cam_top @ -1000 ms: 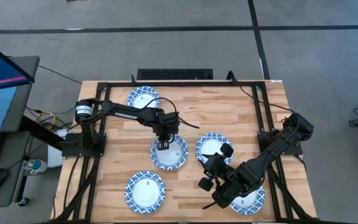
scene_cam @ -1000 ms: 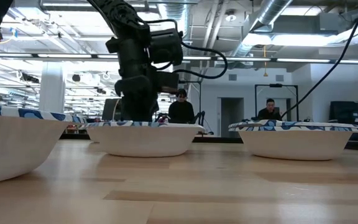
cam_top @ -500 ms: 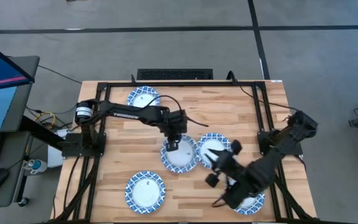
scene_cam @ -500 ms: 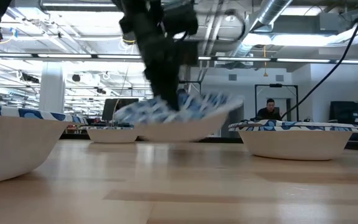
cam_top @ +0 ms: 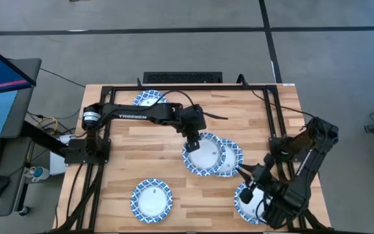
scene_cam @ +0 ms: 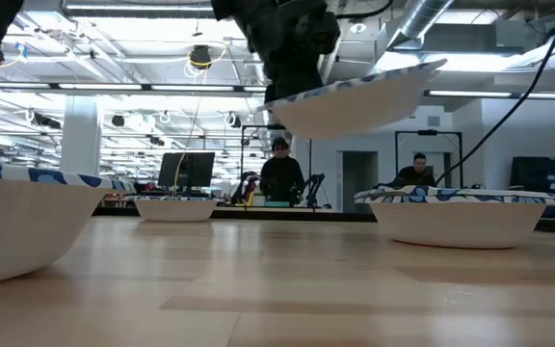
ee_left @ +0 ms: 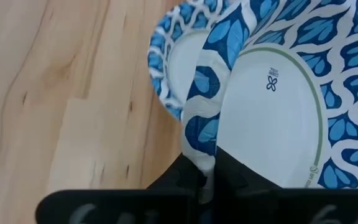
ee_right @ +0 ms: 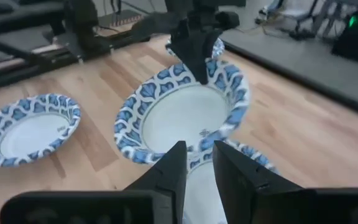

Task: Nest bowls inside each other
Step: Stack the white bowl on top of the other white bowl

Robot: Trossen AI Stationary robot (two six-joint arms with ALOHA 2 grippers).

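Observation:
Several blue-rimmed white bowls show in the high view. My left gripper (cam_top: 192, 139) is shut on one bowl (cam_top: 204, 156), which hangs in the air, tilted (scene_cam: 355, 96), partly over a second bowl (cam_top: 232, 158) that rests on the table. Other bowls sit far left (cam_top: 148, 99), near left (cam_top: 152, 199) and near right (cam_top: 247, 203). My right gripper (cam_top: 252, 182) hovers over the far edge of the near-right bowl, its fingers (ee_right: 176, 165) a narrow gap apart, holding nothing. My left gripper pinches the held bowl's rim (ee_left: 205, 152) on its far-left side, one finger (ee_left: 235, 177) inside the bowl and one outside its wall. The fingers come from above, pointing down. The bowl is lifted clear of the table and tilted, its free side higher (scene_cam: 422, 69).
A black frame (cam_top: 193, 88) runs along the table's far edge and down both sides. In the low view, one bowl (scene_cam: 17, 226) stands close in front and another (scene_cam: 461, 217) to its right. Bare wood lies in the near middle (cam_top: 200, 201). People sit in the room behind.
My left gripper has lifted its bowl off the table and carried it toward the table's right, so that it now overlaps the neighbouring bowl; the bowl tipped as it rose. My right arm has drawn back toward the near right corner.

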